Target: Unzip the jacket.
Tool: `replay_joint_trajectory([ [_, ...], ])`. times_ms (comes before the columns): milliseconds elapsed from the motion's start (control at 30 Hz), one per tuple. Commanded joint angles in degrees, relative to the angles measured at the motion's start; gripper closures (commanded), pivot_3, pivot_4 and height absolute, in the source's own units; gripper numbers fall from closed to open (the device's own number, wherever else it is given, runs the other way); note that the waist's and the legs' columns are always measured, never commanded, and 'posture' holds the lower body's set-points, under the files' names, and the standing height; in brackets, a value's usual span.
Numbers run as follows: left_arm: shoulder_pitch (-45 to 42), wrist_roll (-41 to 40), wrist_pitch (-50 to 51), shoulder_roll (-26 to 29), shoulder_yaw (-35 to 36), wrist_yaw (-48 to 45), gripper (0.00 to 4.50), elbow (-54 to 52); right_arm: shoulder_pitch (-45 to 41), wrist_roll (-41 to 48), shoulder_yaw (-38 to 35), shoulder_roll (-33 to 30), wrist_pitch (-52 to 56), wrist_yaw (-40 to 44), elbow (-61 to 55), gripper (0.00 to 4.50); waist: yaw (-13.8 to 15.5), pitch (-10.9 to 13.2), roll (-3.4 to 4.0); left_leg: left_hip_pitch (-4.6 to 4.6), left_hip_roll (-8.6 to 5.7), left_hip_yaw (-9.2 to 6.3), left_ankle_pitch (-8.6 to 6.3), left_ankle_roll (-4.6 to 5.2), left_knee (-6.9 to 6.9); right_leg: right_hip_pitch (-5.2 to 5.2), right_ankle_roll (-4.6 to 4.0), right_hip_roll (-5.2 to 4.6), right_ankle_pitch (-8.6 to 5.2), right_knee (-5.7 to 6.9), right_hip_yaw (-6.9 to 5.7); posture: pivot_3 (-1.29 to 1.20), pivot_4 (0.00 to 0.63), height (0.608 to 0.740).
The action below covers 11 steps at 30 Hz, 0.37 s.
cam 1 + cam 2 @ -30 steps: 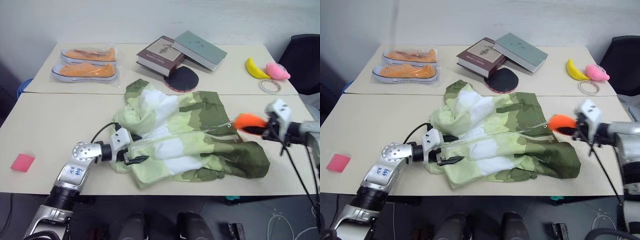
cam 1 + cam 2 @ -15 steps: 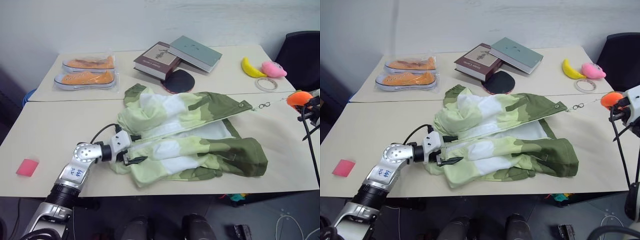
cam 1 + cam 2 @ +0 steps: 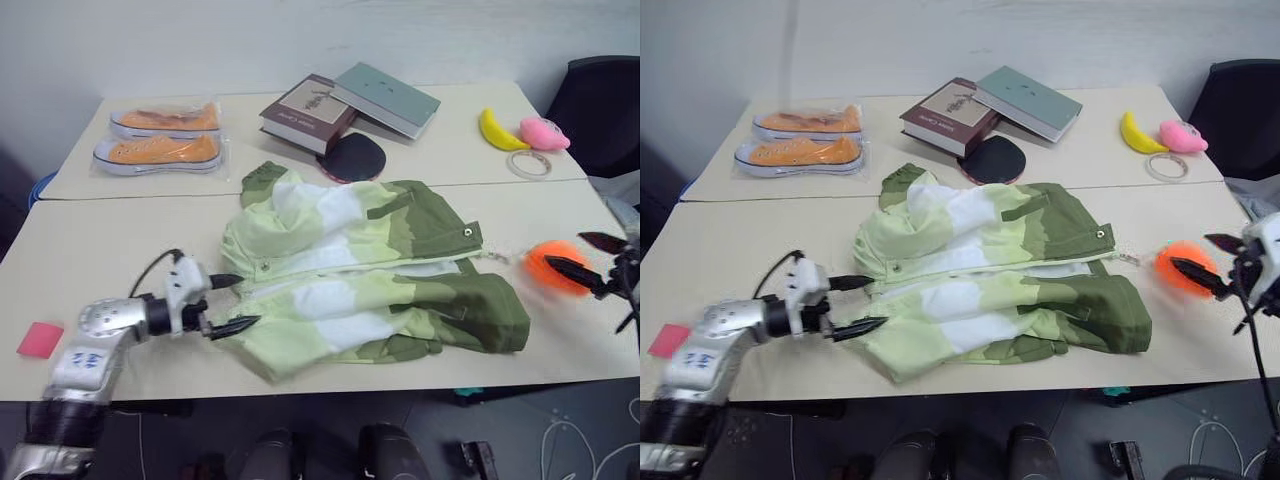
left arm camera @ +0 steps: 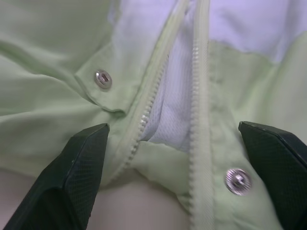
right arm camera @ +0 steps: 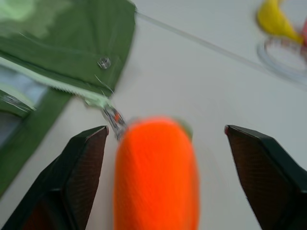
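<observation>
Jacket (image 3: 370, 275): lies crumpled in the middle of the near table (image 3: 100, 250), its front facing up, with the zipper track (image 4: 196, 96) parted along its length.
Left gripper (image 3: 222, 303): at the pale green end of the garment, black fingers spread wide either side of the separated zipper ends, holding nothing.
Right gripper (image 3: 590, 258): off the olive end of the jacket, fingers spread apart around the orange pom-pom (image 3: 550, 266) without closing on it.
Zipper pull (image 5: 114, 120): small metal piece at the olive edge, tied to the pom-pom, which is still above the table.
Handling: likely light, limp and prone to bunching or dragging when tugged; one end wants pinning while the pom-pom or pull is the handiest place to grip.
Materials: soft woven shell, mesh lining, plastic teeth, silver snap buttons (image 4: 103, 78).
Far table: wrapped orange sneakers (image 3: 160, 135), two books (image 3: 345, 100), a dark paddle (image 3: 348, 157), a banana toy (image 3: 498, 130), a pink toy (image 3: 543, 132), a tape ring (image 3: 527, 165).
</observation>
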Motion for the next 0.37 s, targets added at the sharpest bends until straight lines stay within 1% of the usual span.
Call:
replay_joint_trajectory([
  [33, 5.46, -1.15, -0.43, 2.75, 5.49, -1.41, 0.00, -4.29, 2.34, 3.38, -3.83, 1.97, -6.37, 1.39, -9.18, 0.05, 0.00, 0.05, -0.10, 0.02, 0.00, -0.02, -0.01, 0.00, -0.01, 0.01, 0.00, -0.02, 0.00, 0.00, 0.00, 0.00, 0.150, 0.740],
  [100, 11.18, 0.16, -3.45, 3.40, 8.54, -2.43, 0.00, -4.57, 4.06, 6.32, -2.61, 5.14, -5.79, 1.72, -18.38, 0.05, -0.08, 0.08, -0.13, 0.05, 0.00, -0.03, -0.04, -0.04, -0.01, 0.03, 0.00, -0.02, 0.00, -0.03, 0.00, 0.00, 0.150, 0.740],
  [200, 16.79, 2.86, -7.93, 2.83, 11.29, -1.24, 0.00, -4.57, 9.52, 8.38, 2.81, 7.92, -4.74, 5.97, -30.71, 0.05, -0.06, 0.14, -0.25, 0.03, 0.07, -0.01, -0.11, -0.18, -0.26, -0.14, -0.10, 0.03, -0.05, -0.02, 0.02, 0.00, 0.150, 0.740],
  [267, 19.31, 3.66, -10.34, 1.86, 12.54, -0.24, 0.00, -5.17, 12.43, 8.66, 6.11, 9.53, -4.83, 8.27, -34.60, 0.05, 0.05, 0.18, -0.33, 0.03, 0.10, -0.06, -0.08, -0.22, -0.46, -0.16, -0.16, 0.06, -0.09, -0.02, -0.04, 0.00, 0.150, 0.740],
  [333, 20.77, 2.52, -10.69, 0.22, 13.60, 0.90, 0.00, -7.14, 13.72, 7.93, 9.27, 11.33, -6.29, 10.40, -34.46, 0.05, 1.22, 0.28, -0.41, -0.03, 0.07, -0.08, -0.11, -0.21, -0.35, -0.21, -0.17, 0.01, -0.09, -0.03, -0.06, 0.00, 0.150, 0.740],
  [367, 21.22, 2.03, -10.93, -0.37, 13.80, 1.17, 0.00, -8.10, 13.81, 7.41, 10.17, 11.91, -7.21, 11.03, -33.76, 0.05, 1.22, 0.28, -0.41, -0.10, -0.08, -0.02, -0.11, -0.07, -0.30, -0.27, -0.16, -0.17, -0.09, -0.02, 0.00, 0.00, 0.150, 0.740],
])
